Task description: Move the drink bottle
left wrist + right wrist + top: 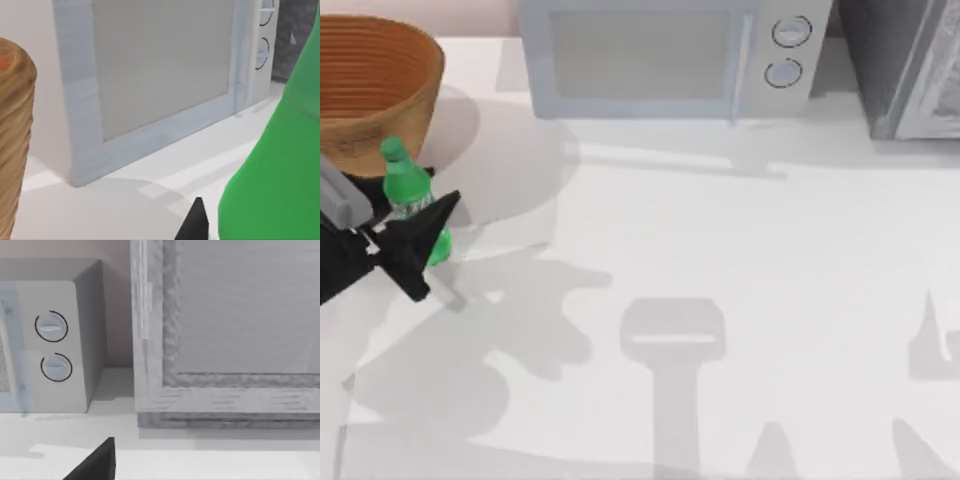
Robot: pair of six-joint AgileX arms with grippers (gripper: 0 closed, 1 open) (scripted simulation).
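Left claw (432, 238): at the tabletop's left edge, its dark fingers pinching the drink bottle low on its body.
Drink bottle (412, 196): upright, green, just in front of the basket.
Basket (370, 85): woven, far-left corner.
Microwave (660, 50): along the back, middle.
Right claw (92, 462): cannot tell how its fingers stand.
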